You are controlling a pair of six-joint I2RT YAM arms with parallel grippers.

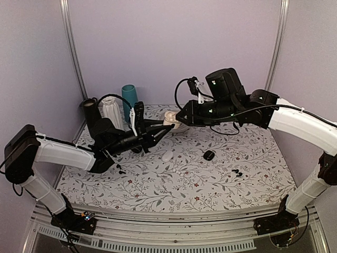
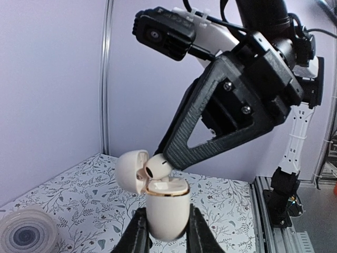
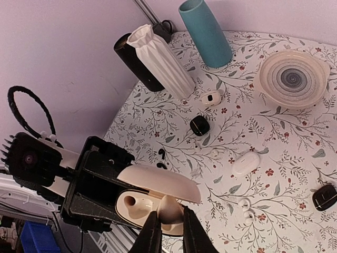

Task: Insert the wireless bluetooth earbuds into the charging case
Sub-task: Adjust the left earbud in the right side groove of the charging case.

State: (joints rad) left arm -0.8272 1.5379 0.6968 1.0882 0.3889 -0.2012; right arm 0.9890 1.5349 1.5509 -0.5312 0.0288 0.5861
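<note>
Left gripper (image 2: pixel 167 234) is clamped on the lower body of the charging case (image 2: pixel 167 208), one finger on each side, holding it in the air over the rear-centre of the table (image 1: pixel 158 187). The case lies along the fingers with its long axis roughly level. Its lid is swung open to the left in the left wrist view and a gold band runs round the mouth. Right gripper (image 3: pixel 171 232) is pinched almost closed on one white earbud (image 3: pixel 169 208). The bud's rounded head is at the mouth, between lid and rim, just above the band and not down in a well. The two claws meet tip to tip, so there's very little room at the case itself. Below and toward the near edge is open floral cloth, with a white pebble (image 1: pixel 167 156) and a black case (image 1: pixel 209 155) near and black earbuds (image 1: pixel 237 172) further right. At the back left corner by the wall stand a teal cup (image 3: pixel 205 31), a ribbed white vase (image 3: pixel 160 60) and a black cylinder (image 3: pixel 131 58); a plate (image 3: pixel 294 78) lies near them. Two small white pieces (image 3: pixel 246 208) lie loose on the cloth.
</note>
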